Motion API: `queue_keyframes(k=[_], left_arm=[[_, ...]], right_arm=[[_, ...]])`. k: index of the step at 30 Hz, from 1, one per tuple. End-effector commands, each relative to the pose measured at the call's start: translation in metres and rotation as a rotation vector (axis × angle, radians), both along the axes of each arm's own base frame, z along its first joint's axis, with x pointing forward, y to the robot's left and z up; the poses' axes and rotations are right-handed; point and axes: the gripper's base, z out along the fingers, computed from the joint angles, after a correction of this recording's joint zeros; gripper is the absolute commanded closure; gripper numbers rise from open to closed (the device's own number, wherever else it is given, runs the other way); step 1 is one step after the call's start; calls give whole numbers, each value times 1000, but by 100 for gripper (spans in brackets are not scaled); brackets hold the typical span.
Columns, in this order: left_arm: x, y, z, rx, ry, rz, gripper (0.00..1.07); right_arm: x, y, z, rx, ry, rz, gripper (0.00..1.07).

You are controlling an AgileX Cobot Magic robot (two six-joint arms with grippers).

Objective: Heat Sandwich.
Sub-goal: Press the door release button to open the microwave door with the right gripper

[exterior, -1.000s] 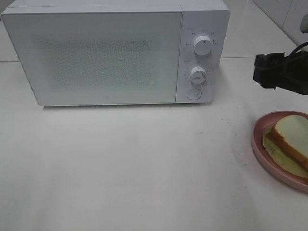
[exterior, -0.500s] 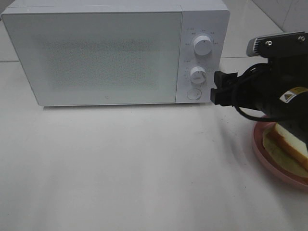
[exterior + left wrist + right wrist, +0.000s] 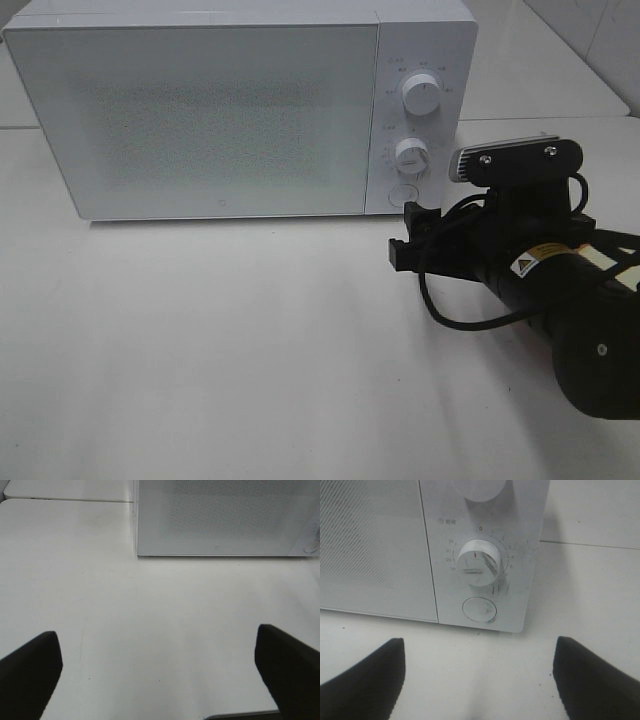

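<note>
My right gripper (image 3: 479, 680) gapes empty near the round white button (image 3: 479, 609) of the boxy white microwave (image 3: 200, 110). My left gripper (image 3: 157, 675) hangs spread, empty.

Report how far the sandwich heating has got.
Done: nothing visible; the microwave door is shut and no sandwich shows in any view. In hand: the right pincer, open, faces the round button under the timer dial without touching it. The left pincer hangs open over the table. Left: open the door, load the sandwich, close up, set the timer.
</note>
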Motion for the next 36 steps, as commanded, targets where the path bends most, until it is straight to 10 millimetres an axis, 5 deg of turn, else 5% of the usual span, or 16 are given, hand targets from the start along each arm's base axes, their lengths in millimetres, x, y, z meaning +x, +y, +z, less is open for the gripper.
queue_keyframes(k=[1,11,22,31,36], left_arm=[[-2,0,-1,-1,-15,1,9],[-2,0,-1,-1,-15,1,9],[-2,0,-1,-1,-15,1,9],[-2,0,-1,-1,-15,1,9],[-2,0,-1,-1,-15,1,9]], right_arm=[[-2,3,-1,7,-16,-2,31],[-2,3,-1,191,6,-63,31],[-2,4,-2,829,95,-282,31],[-2,4,-2,1143,137,-388,32],[-3,5,-4,1347,185,-469,44]])
